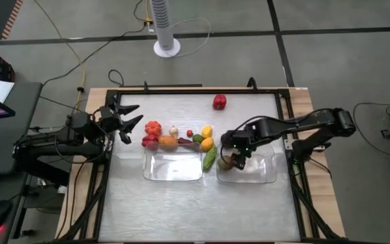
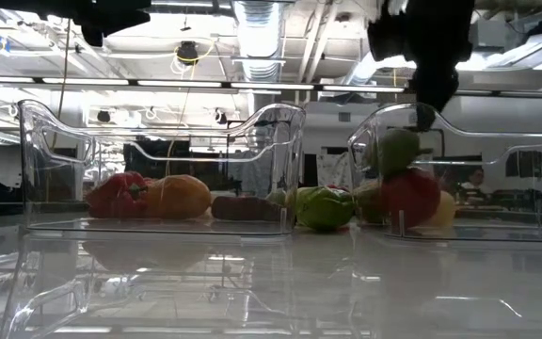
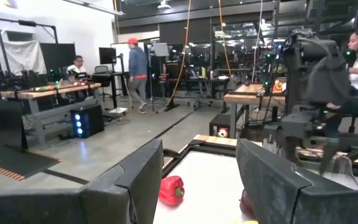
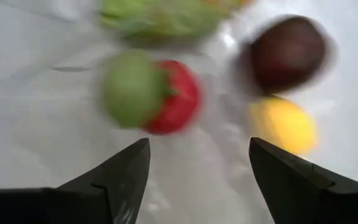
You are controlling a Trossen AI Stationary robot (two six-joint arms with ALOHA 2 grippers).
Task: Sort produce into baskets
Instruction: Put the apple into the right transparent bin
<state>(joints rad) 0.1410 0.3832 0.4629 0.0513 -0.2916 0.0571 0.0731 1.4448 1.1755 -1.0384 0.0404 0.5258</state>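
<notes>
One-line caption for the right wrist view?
Open right gripper above the right basket, over a red fruit, a green fruit, a lemon, a brown fruit.

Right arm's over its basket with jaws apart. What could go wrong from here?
1. The right gripper hangs low over a red fruit and a green fruit, close to the brown fruit and yellow fruit; withdrawing could knock them.
2. The cucumber lies between the two baskets, against the right basket; a bump could shift it.
3. The red pepper sits alone at the table's far edge, easy to miss.

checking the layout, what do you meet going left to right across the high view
left gripper → red tomato → white bulb → yellow pepper → lone red pepper → right gripper over the right basket
</notes>
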